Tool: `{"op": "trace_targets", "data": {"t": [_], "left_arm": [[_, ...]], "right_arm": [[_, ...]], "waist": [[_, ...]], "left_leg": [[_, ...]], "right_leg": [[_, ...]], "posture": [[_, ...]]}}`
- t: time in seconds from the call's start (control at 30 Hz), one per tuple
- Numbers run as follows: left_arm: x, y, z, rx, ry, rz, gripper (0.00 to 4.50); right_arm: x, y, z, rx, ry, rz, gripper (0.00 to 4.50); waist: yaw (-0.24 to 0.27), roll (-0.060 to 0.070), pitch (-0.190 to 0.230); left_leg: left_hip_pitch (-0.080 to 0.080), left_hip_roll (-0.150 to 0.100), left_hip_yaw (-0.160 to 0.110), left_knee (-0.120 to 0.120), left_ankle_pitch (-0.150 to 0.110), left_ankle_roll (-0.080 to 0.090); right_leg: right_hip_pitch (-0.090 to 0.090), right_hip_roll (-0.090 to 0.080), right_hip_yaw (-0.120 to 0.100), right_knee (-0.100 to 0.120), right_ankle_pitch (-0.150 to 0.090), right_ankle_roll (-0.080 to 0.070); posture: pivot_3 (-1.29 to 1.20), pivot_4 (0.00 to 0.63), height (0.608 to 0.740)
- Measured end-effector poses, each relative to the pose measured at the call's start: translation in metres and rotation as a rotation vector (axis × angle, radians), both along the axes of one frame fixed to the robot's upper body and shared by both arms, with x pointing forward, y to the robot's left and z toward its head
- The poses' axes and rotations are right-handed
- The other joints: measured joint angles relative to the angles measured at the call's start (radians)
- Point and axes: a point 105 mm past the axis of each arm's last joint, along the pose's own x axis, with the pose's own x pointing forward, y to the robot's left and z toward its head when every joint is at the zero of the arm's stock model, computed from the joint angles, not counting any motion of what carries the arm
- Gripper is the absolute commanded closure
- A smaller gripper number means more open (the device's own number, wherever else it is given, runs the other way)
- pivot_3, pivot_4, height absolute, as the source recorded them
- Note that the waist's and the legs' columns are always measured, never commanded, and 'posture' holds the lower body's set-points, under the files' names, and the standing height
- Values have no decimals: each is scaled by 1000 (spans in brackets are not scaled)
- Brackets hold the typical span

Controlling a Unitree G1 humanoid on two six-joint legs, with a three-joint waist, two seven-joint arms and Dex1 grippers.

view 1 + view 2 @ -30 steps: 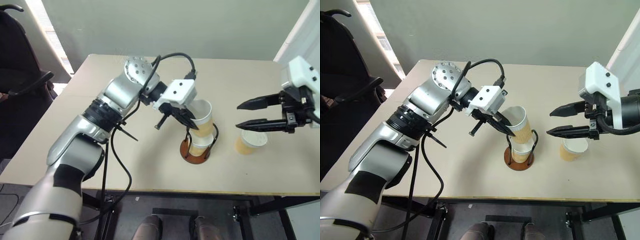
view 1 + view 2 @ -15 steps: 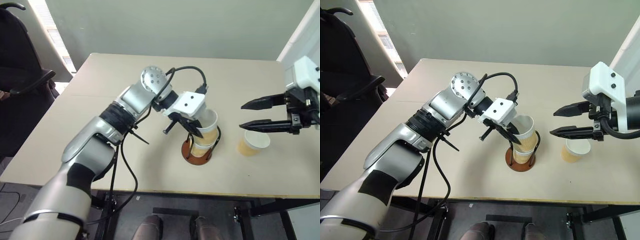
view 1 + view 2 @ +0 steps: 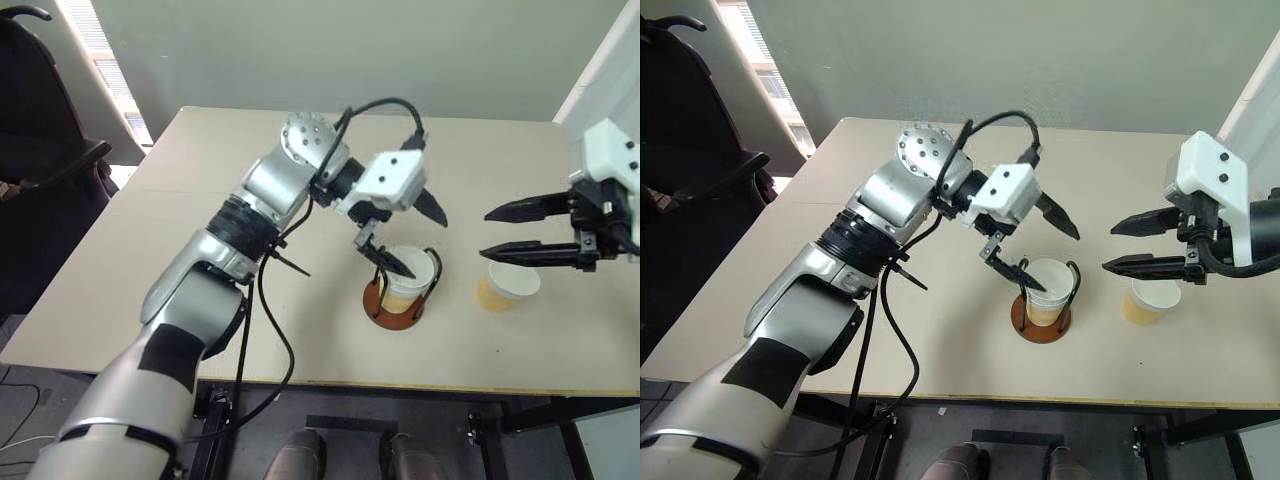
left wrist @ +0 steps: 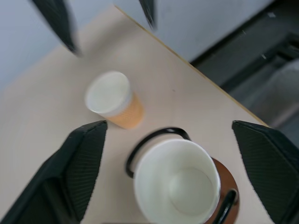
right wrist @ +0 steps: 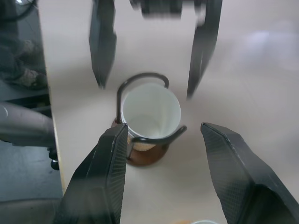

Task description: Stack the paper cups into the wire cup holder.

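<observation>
The wire cup holder (image 3: 384, 308), a brown disc with black wire loops, stands near the table's front edge. Paper cups (image 3: 410, 272) sit nested inside it, the top one's white inside facing up (image 4: 177, 184). My left gripper (image 3: 413, 237) hangs open just above that rim, one finger on each side and touching nothing. A third paper cup (image 3: 508, 284) stands alone on the table to the right of the holder. My right gripper (image 3: 486, 234) is open and empty, hovering just above and to the left of that loose cup (image 4: 112, 99).
The beige table (image 3: 200, 250) runs wide to the left and behind the holder. Its front edge (image 3: 330, 383) lies close in front of the holder. A black chair (image 3: 45, 170) stands off the table's left side, and a white panel (image 3: 600, 70) rises at the far right.
My left gripper opened and let go of the cup, which slid down into the cup in the holder. The gripper then rose a little. The right gripper stayed almost still.
</observation>
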Motion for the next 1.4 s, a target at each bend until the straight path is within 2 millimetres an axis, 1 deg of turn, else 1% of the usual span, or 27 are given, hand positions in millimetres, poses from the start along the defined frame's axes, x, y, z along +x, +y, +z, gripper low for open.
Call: {"op": "trace_targets", "data": {"t": [0.03, 0.13, 0.17, 0.2, 0.27, 0.33, 0.37, 0.5, 0.6, 0.73, 0.83, 0.9, 1.0, 1.1, 1.27, 1.3, 1.4], "left_arm": [[2, 4, 5, -21, 12, 18, 26], [12, 24, 19, -83, 26, 104, 26], [16, 32, 21, -98, 32, 135, 6], [20, 42, 21, -111, 45, 172, 0], [28, 60, 13, -121, 81, 244, 0], [34, 73, 2, -117, 117, 307, 0], [35, 78, -3, -117, 133, 330, 0], [32, 92, -14, -117, 149, 379, 0], [28, 98, -18, -108, 155, 390, 0], [23, 101, -22, -102, 159, 392, 0], [21, 103, -21, -102, 162, 398, 0], [22, 105, -19, -110, 162, 402, 0], [21, 104, -19, -111, 158, 400, 0], [19, 103, -17, -110, 147, 392, 0], [18, 102, -17, -108, 139, 386, 0], [18, 102, -17, -108, 139, 386, 0], [18, 102, -17, -107, 138, 386, 0]], "right_arm": [[2, -4, -7, -19, 5, -23, 1949], [7, -18, -34, -107, 49, -82, 1949], [8, -23, -42, -142, 59, -97, 1780], [9, -29, -50, -179, 67, -109, 1579], [10, -39, -62, -240, 81, -132, 1031], [12, -48, -71, -285, 87, -146, 312], [14, -51, -73, -302, 84, -151, 41], [23, -63, -84, -357, 72, -167, 41], [27, -68, -96, -381, 86, -169, 41], [37, -66, -104, -398, 80, -144, 41], [42, -65, -114, -418, 96, -118, 41], [43, -65, -118, -430, 107, -109, 402], [49, -67, -123, -454, 97, -96, 1296], [49, -66, -128, -459, 101, -72, 2412], [50, -65, -122, -475, 89, -47, 4244], [51, -65, -119, -475, 85, -43, 4448], [53, -66, -108, -481, 60, -48, 4448]], "waist": [[0, 0, 0], [0, 0, 0], [-1, 0, 0], [-1, 1, -1], [-2, 1, -1], [-2, 1, -1], [-2, 1, -1], [-3, 1, -1], [-2, 1, -1], [-5, 1, -1], [-6, 1, -1], [-6, 1, -1], [-7, 1, -1], [-7, 2, -1], [-7, 2, -1], [-7, 1, -1], [-7, 2, -1]], "left_leg": [[0, 0, 0, 0, 0, 0], [1, 0, 1, 0, 0, 0], [1, 0, 1, -1, 0, 0], [2, 0, 1, -1, 0, 0], [3, 0, 1, -1, 0, 0], [2, 0, 1, 1, 0, 1], [2, 0, 2, 2, 0, 1], [2, 0, 2, 5, -2, 4], [2, 0, 2, 8, -2, 5], [4, 0, 2, 10, -4, 8], [4, 0, 2, 11, -8, 15], [4, 0, 2, 12, -8, 15], [4, 0, 2, 12, -8, 15], [4, 0, 2, 11, -8, 15], [4, 1, 2, 11, -8, 14], [4, 1, 2, 11, -8, 14], [4, 1, 2, 11, -8, 14]], "right_leg": [[0, 0, 0, 0, 0, 0], [0, 0, 1, 0, 0, 0], [0, 0, 1, 1, 0, 0], [0, 0, 1, 1, 0, 0], [0, 0, 2, 1, 0, 0], [1, 0, 2, 1, 0, 1], [1, 0, 2, 1, 1, 1], [2, 0, 3, 1, 2, 2], [3, 0, 3, 2, 2, 2], [5, 0, 3, 1, 3, 1], [5, 0, 3, 2, 5, 0], [5, 0, 2, 1, 5, 0], [6, 0, 2, 1, 6, -1], [5, 0, 2, 1, 6, -1], [6, 0, 2, 1, 6, -2], [6, 0, 2, 1, 6, -2], [6, 0, 2, 1, 5, -2]], "posture": [[0, 150, 740], [0, 150, 740], [0, 150, 740], [0, 150, 740], [0, 150, 740], [0, 150, 740], [0, 150, 740], [0, 150, 740], [0, 150, 740], [0, 150, 740], [0, 150, 740], [0, 150, 740], [0, 150, 740], [0, 150, 740], [0, 150, 740], [0, 150, 740], [0, 150, 740]]}}
